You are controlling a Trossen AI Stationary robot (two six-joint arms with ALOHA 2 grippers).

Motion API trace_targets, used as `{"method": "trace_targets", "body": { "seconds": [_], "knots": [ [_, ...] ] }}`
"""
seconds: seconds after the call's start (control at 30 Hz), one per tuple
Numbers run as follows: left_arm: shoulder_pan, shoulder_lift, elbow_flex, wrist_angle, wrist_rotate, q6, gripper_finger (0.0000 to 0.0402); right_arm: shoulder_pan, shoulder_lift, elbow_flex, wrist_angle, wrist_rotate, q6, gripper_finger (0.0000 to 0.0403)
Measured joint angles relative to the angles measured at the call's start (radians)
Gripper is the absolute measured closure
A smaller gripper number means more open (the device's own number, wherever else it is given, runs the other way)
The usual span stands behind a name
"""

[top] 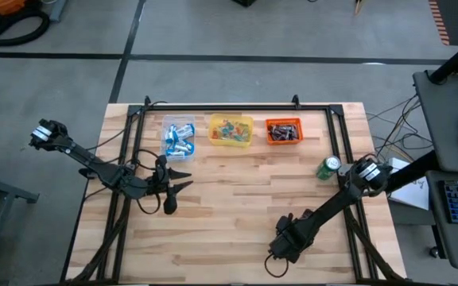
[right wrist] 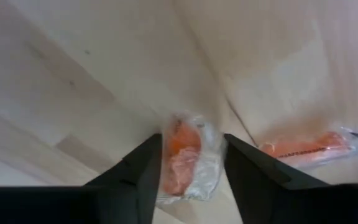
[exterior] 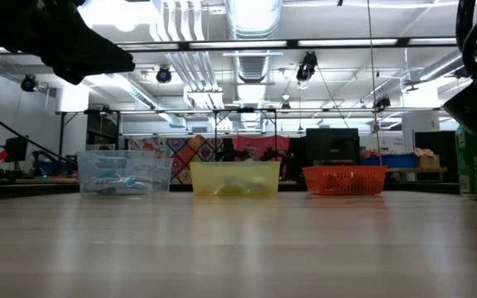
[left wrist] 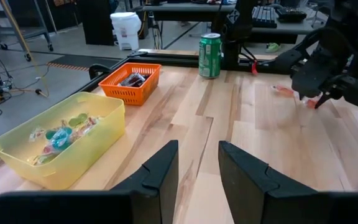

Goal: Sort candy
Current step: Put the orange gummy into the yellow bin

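An orange sweet in a clear wrapper (right wrist: 185, 158) lies on the table near its near edge. My right gripper (right wrist: 191, 165) (top: 283, 242) points down over it, open, with one finger on each side. A second orange sweet (right wrist: 309, 146) (left wrist: 284, 91) lies on the wood close by. My left gripper (left wrist: 197, 168) (top: 173, 187) hovers open over the table's left half and touches nothing. Blue-and-white sweets fill the clear tub (top: 178, 137). Small coloured ones lie in the yellow tub (top: 230, 130) (left wrist: 61, 137), and dark ones in the orange tub (top: 283, 131) (left wrist: 132, 81). My right gripper comes at the orange sweet from above, and its fingers (right wrist: 145, 171) stand close against both sides of the wrapper's edge (right wrist: 211, 155). Whether they touch it I cannot tell. The sweet lies flat on the table.
The three tubs stand in a row along the far edge (exterior: 125, 172) (exterior: 234, 178) (exterior: 344, 179). A green can (top: 328, 167) (left wrist: 209, 56) stands upright right of the orange tub, beside the right arm. Bare wood (top: 229, 206) spreads between the two grippers.
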Motion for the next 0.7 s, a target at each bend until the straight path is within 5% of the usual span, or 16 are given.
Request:
{"method": "trace_targets", "body": {
  "seconds": [0.33, 0.53, 0.7],
  "knots": [
    [0.0, 0.0, 0.0, 0.0, 0.0, 0.0, 0.0304, -0.015, -0.019, -0.002, 0.017, 0.061, -0.062, 0.0382],
    [0.0, 0.0, 0.0, 0.0, 0.0, 0.0, 0.0304, -0.047, -0.072, 0.026, 0.037, 0.145, -0.131, 0.0388],
    [0.0, 0.0, 0.0, 0.001, -0.001, 0.0, 0.0304, -0.12, -0.126, 0.039, 0.137, 0.366, -0.316, 0.0389]
  ]
}}
